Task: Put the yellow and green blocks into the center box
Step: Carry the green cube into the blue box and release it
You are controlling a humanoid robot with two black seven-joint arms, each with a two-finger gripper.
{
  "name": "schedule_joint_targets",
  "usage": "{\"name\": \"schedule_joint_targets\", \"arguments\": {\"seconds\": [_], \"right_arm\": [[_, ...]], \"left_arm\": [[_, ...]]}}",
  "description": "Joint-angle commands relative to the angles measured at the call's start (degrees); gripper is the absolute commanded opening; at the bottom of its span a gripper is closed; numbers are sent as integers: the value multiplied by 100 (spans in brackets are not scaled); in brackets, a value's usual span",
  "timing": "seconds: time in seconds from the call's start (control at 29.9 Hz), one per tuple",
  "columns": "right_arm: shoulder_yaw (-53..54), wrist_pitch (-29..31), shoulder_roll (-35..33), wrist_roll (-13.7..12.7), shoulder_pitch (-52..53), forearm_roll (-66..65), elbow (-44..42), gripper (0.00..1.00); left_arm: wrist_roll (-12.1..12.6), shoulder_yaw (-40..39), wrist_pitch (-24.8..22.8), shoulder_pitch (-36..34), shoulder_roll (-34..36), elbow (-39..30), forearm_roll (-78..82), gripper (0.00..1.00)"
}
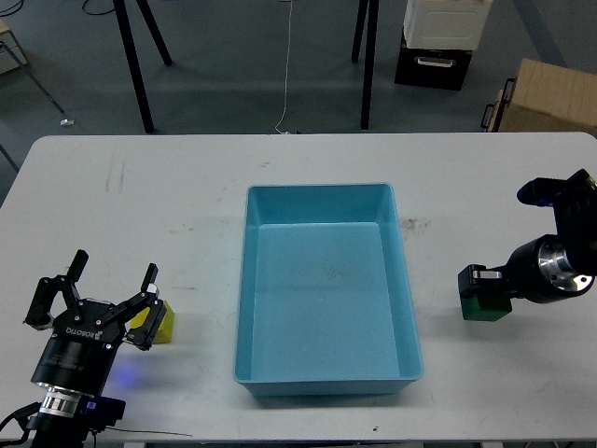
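Note:
The blue center box (322,189) sits open in the middle of the white table. A yellow block (159,324) lies on the table at the front left, just beside the right finger of my left gripper (114,269), which is open and holds nothing. My right gripper (483,283) is shut on the green block (485,305) and holds it to the right of the box, near the box's right wall.
The white table (187,187) has a far edge with floor beyond it. On that floor stand black tripod legs (140,65), a black case (431,65) and a cardboard box (550,98).

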Motion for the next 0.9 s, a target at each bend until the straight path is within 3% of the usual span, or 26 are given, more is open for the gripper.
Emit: {"name": "schedule_joint_targets", "arguments": {"seconds": [0.0,0.23,0.37,0.47,0.53,0.63,0.87], "right_arm": [[30,-37,1149,62,1130,1081,-112,4],[-40,-705,3471,167,888,1593,-955,6],[-162,-741,3930,176,588,1602,-1167,27],[-242,-767,4027,185,526,1637,-1185,37],[-277,-785,4019,185,535,1637,-1158,62],[-277,-829,3975,185,535,1646,-1158,80],[-164,-811,3598,185,596,1909,-1246,89]], "left_arm": [[0,0,0,0,8,0,0,100],[-9,-34,0,0,17,0,-9,100],[0,-35,0,0,17,0,-9,100],[0,-8,0,-18,17,0,-9,100],[0,-8,0,-44,17,0,-9,100],[8,0,0,-62,17,0,0,100],[17,0,0,-71,17,0,0,100]]}}
